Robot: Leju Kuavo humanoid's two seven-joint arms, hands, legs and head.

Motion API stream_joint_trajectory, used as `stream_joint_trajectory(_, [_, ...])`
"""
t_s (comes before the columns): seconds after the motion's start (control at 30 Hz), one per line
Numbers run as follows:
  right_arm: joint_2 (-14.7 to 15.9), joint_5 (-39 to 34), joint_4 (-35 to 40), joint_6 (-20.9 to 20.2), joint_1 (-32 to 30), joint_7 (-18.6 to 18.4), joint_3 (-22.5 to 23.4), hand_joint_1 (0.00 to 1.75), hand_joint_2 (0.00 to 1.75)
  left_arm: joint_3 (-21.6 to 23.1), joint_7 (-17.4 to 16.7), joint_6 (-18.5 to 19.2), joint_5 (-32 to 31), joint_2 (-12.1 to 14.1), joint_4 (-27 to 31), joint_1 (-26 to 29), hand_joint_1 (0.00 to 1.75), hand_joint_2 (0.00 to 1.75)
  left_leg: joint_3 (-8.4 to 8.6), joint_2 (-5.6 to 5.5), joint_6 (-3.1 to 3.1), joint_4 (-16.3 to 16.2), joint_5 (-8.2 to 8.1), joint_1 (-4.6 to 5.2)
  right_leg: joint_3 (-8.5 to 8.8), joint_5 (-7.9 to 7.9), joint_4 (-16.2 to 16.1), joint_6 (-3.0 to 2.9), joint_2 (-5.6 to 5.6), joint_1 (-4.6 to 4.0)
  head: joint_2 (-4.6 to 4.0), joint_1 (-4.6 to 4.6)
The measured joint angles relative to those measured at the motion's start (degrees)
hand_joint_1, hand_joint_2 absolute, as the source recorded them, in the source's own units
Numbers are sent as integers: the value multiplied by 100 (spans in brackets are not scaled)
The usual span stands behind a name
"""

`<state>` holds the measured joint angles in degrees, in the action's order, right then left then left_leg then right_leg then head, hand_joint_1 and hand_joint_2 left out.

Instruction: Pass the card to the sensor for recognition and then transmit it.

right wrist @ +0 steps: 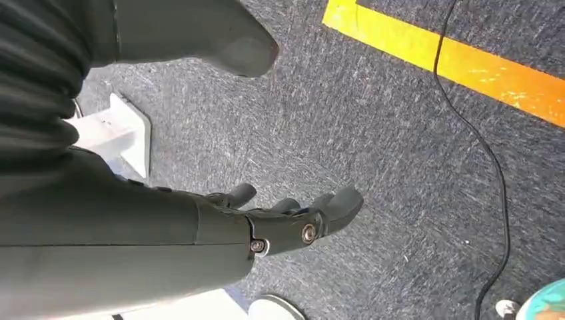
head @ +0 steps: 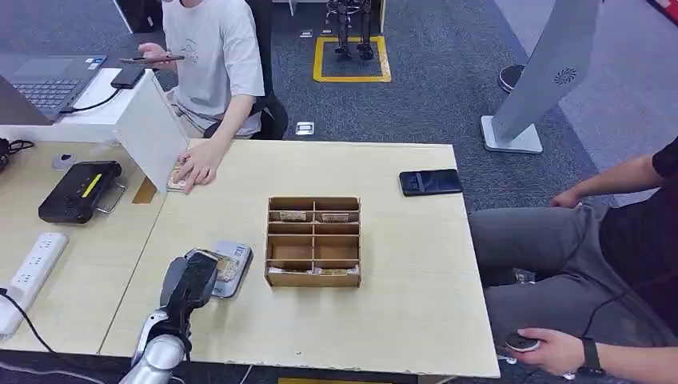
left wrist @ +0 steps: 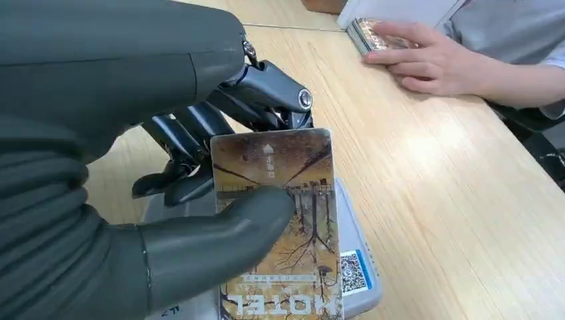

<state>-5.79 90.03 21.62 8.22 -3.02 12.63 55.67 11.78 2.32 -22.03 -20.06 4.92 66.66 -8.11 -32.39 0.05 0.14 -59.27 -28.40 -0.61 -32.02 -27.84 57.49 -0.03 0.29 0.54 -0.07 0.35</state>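
My left hand pinches a brown hotel card between thumb and fingers, flat over the grey sensor pad near the table's front left. The card shows bare trees and the word HOTEL. Whether the card touches the pad, I cannot tell. A wooden sorting box with several compartments stands in the middle of the table, just right of the sensor. My right hand hangs beside my body above the carpet, fingers apart and holding nothing.
A person sits at the far left with a hand on a stack of cards. A black phone lies at the far right. Another person sits at the right. A black device and a power strip are left.
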Motion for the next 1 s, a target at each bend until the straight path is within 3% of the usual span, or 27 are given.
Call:
stream_joint_trajectory(0.27, [0, 0, -70, 68, 6, 17, -24, 0, 175, -109, -332, -240, -818, 42, -370, 4, 175, 175, 3, 0, 0, 2, 0, 0, 5, 0, 0, 0, 0, 0, 0, 0])
stream_joint_trajectory(1.0, [0, -2, -146, 137, 35, 39, -44, 0, 175, -478, -293, -232, -870, 33, -660, 5, 175, 175, 26, -1, -2, 3, 2, -1, 30, 0, 0, -1, -3, 0, 0, 0])
